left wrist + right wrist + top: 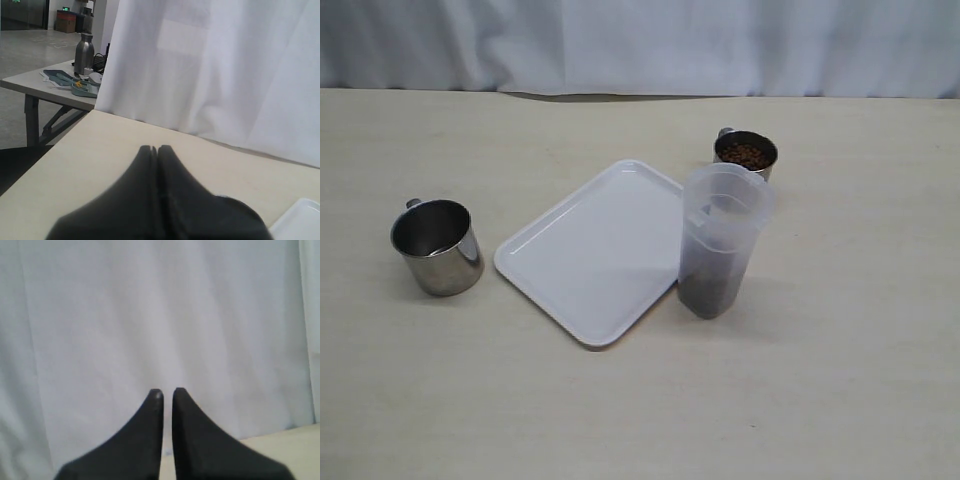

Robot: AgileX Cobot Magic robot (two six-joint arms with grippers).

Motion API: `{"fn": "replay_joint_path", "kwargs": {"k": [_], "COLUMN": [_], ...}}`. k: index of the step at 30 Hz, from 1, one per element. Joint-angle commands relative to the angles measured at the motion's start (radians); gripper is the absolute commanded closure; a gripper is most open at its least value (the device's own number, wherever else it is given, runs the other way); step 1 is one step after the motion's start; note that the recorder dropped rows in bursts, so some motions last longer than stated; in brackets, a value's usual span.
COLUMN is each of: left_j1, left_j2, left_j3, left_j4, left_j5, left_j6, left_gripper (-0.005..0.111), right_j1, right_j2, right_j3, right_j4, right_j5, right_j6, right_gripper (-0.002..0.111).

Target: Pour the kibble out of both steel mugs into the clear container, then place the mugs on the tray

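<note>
Kibble [746, 155] fills one steel mug [745, 138] just behind the clear container [720, 240], itself part-filled. The tray [595, 250] lies between it and the other steel mug [437, 248]. Left tool [156, 148] and right tool [167, 391] are pressed closed on nothing, with the tray's corner near the left one.

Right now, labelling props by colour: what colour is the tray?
The tray is plain white; exterior view shows it best.

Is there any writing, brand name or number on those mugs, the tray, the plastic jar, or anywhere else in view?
No text can be read in any view.
The near steel mug, far steel mug, tray and clear container show no label or marking.
A green lit sign in the room behind, seen in the left wrist view, is too small and blurred to read.
</note>
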Motion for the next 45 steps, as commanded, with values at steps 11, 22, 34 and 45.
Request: {"fn": "replay_joint_path", "kwargs": {"k": [11, 22, 34, 45], "left_j1": [0.003, 0.003, 0.003, 0.003], "left_j2": [-0.002, -0.002, -0.002, -0.002], "left_j3": [0.002, 0.002, 0.002, 0.002], "left_j4": [0.004, 0.021, 0.021, 0.021], "left_j5": [0.004, 0.004, 0.004, 0.004], "left_j6": [-0.004, -0.004, -0.004, -0.004], "left_gripper": [0.107, 0.107, 0.107, 0.107], "right_j1": [-0.006, -0.009, -0.379, -0.355], "right_j2": [0.699, 1.501, 1.940, 2.205], "right_j3": [0.004, -0.261, -0.516, -0.746], "right_j4": [-0.160, -0.309, -1.009, -1.226], "right_j5": [-0.404, -0.481, -0.819, -0.975], "right_j6": [0.041, -0.064, 0.177, 0.222], "right_gripper": [0.103, 0.103, 0.103, 0.100]}}
